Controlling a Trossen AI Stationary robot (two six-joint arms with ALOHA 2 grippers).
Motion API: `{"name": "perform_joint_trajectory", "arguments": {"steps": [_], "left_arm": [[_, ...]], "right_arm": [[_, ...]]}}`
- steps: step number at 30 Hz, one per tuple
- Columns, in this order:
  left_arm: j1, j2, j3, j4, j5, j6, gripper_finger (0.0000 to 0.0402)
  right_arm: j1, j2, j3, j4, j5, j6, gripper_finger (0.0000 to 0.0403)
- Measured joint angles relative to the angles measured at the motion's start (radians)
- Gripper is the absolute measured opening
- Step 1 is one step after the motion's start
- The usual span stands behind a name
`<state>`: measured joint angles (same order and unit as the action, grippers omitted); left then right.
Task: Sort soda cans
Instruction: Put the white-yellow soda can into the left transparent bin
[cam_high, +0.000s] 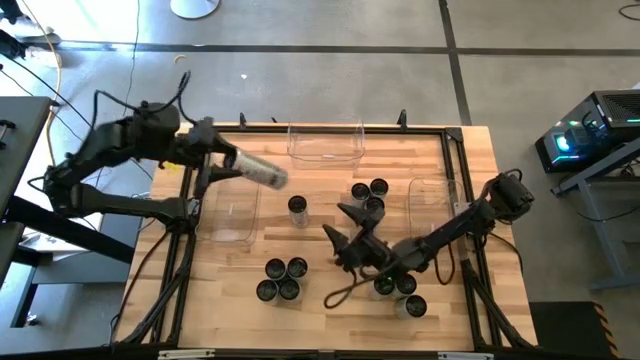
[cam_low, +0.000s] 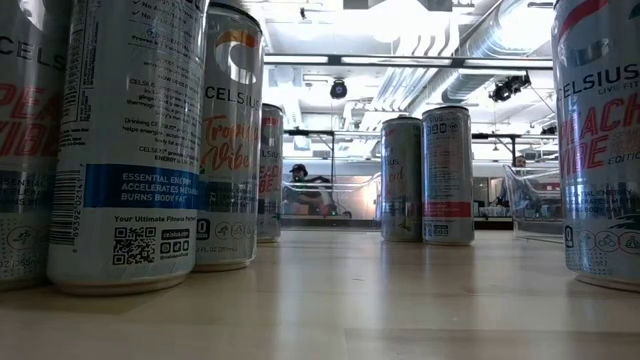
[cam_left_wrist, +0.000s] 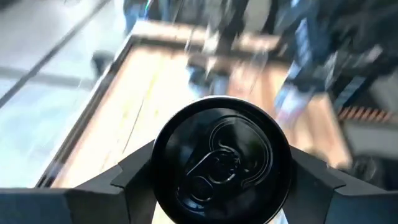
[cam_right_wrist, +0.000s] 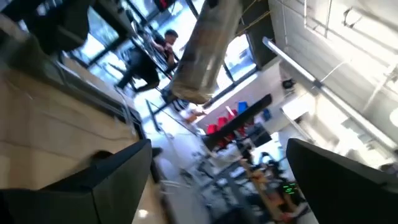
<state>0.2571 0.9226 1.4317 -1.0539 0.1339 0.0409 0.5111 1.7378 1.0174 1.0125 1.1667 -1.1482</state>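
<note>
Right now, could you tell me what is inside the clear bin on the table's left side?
The left bin looks empty: only wood shows through it. The left pincer holds a can above its far edge, hiding that corner.

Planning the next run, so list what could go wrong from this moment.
1. The left gripper holds a soda can on its side above the table near the left bin; it could slip and hit the single can nearby.
2. The right gripper hangs open among standing cans; a swing could topple the trio beside it.
3. A loose cable loops near the front cans and may snag.
</note>
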Motion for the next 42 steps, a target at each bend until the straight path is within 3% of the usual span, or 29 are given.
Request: {"name": "perform_joint_trajectory", "arguments": {"steps": [8, 10, 14, 21, 30, 42], "left_arm": [[-0.162, 0.072, 0.068, -0.47, -0.041, -0.095, 0.0245], [-0.21, 0.09, 0.058, -0.555, -0.099, -0.154, 0.0245], [-0.297, 0.075, -0.011, -0.433, -0.144, -0.196, 0.0245], [-0.395, 0.073, -0.169, -0.508, -0.242, -0.276, 0.0245], [-0.485, 0.069, -0.369, -0.418, -0.201, -0.34, 0.0245], [-0.514, 0.059, -0.473, -0.35, -0.215, -0.351, 0.0249]], "right_arm": [[0.072, 0.0, -0.02, -0.001, -0.021, 0.209, 0.0365], [0.083, 0.0, -0.02, 0.0, -0.036, 0.228, 0.0365], [0.091, 0.0, -0.02, 0.001, -0.033, 0.229, 0.0365], [0.091, 0.0, -0.019, 0.001, -0.027, 0.233, 0.0365], [0.091, 0.0, -0.019, 0.001, -0.034, 0.245, 0.0365], [0.091, -0.001, -0.018, 0.001, -0.035, 0.249, 0.0365]]}}
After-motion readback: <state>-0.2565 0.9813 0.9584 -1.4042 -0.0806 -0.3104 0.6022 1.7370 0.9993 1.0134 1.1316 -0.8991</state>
